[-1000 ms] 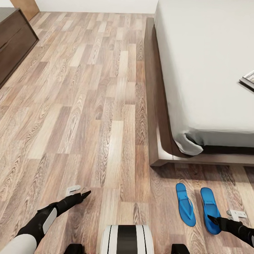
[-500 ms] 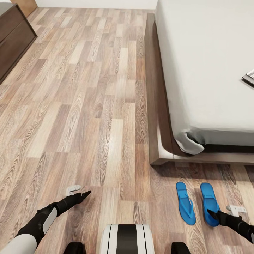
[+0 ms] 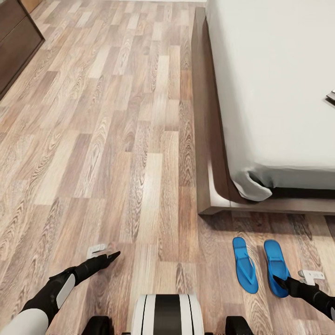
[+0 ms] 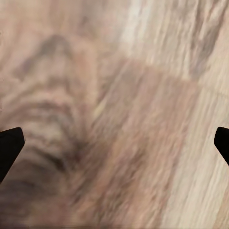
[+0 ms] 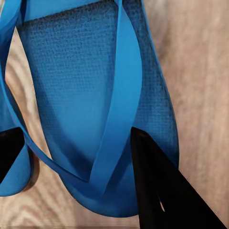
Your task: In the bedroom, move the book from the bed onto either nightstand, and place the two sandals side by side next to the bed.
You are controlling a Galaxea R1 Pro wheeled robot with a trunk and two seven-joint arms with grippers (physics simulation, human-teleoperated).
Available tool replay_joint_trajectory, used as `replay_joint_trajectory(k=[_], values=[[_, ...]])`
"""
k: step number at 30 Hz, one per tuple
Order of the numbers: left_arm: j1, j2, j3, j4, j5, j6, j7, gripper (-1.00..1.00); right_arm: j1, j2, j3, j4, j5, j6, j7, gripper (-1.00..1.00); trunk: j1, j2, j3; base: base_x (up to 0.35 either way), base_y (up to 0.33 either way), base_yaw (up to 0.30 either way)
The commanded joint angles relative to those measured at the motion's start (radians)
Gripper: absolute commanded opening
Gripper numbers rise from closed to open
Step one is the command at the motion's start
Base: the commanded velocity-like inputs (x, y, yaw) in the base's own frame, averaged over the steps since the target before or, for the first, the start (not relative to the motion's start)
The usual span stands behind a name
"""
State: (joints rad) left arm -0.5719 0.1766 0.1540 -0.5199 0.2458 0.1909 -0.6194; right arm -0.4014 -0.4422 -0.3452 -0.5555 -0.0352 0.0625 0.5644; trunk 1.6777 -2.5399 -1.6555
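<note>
I see both sandals (image 3: 260, 268) lying side by side on the floor (image 3: 116, 139), just off the foot-end corner of the bed (image 3: 274, 93). My right gripper (image 3: 280, 282) has hold of the right sandal (image 5: 95, 109), jaws partly closed on it. My left gripper (image 3: 113, 255) sits low over bare planks, jaws wide apart. A sliver of the book (image 3: 331, 96) shows on the mattress at the frame's right edge.

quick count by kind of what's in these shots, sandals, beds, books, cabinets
sandals: 2, one beside the other on the floor
bed: 1
book: 1, a corner at the picture's edge
dark cabinet: 1
total: 5
</note>
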Motion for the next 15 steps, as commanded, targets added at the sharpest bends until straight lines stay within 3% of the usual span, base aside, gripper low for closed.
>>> replay_joint_trajectory(k=[1, 6, 8, 9, 11, 12, 15], values=[[0.000, 0.000, 0.003, 0.000, 0.009, 0.010, -0.004, 1.00, -0.001, 0.000, -0.005, 0.000, -0.006, 0.008, 0.008, -1.00, 0.000, 0.000, -0.004, 0.000, 0.000, 0.000], [0.000, 0.000, 0.003, 0.000, 0.009, 0.011, -0.013, 1.00, -0.001, 0.001, -0.005, 0.001, -0.004, 0.008, 0.008, -1.00, 0.002, -0.001, -0.020, 0.000, 0.000, 0.000], [0.000, 0.007, 0.008, 0.000, 0.022, 0.014, -0.147, 1.00, 0.000, 0.001, -0.004, 0.001, -0.002, 0.008, 0.008, -1.00, 0.002, -0.001, -0.020, 0.000, 0.000, 0.000], [0.000, 0.019, 0.009, 0.000, 0.040, 0.017, -0.281, 1.00, 0.000, 0.001, -0.004, 0.001, -0.002, 0.008, 0.008, -1.00, 0.002, -0.001, -0.020, 0.000, 0.000, 0.000], [0.000, 0.052, 0.010, -0.001, 0.063, 0.046, -0.478, 1.00, -0.001, 0.001, -0.004, 0.001, -0.002, 0.008, 0.008, -1.00, 0.002, -0.001, -0.020, 0.000, 0.000, 0.000], [0.000, 0.078, 0.011, -0.011, 0.075, 0.097, -0.608, 1.00, -0.001, 0.001, -0.004, 0.000, -0.002, 0.008, 0.008, -1.00, 0.002, -0.001, -0.020, 0.000, 0.000, 0.000], [0.000, 0.123, 0.008, -0.084, 0.083, 0.199, -0.782, 1.00, -0.001, 0.000, -0.005, 0.001, -0.001, 0.008, 0.008, -1.00, 0.002, -0.001, -0.020, 0.000, 0.000, 0.000]])
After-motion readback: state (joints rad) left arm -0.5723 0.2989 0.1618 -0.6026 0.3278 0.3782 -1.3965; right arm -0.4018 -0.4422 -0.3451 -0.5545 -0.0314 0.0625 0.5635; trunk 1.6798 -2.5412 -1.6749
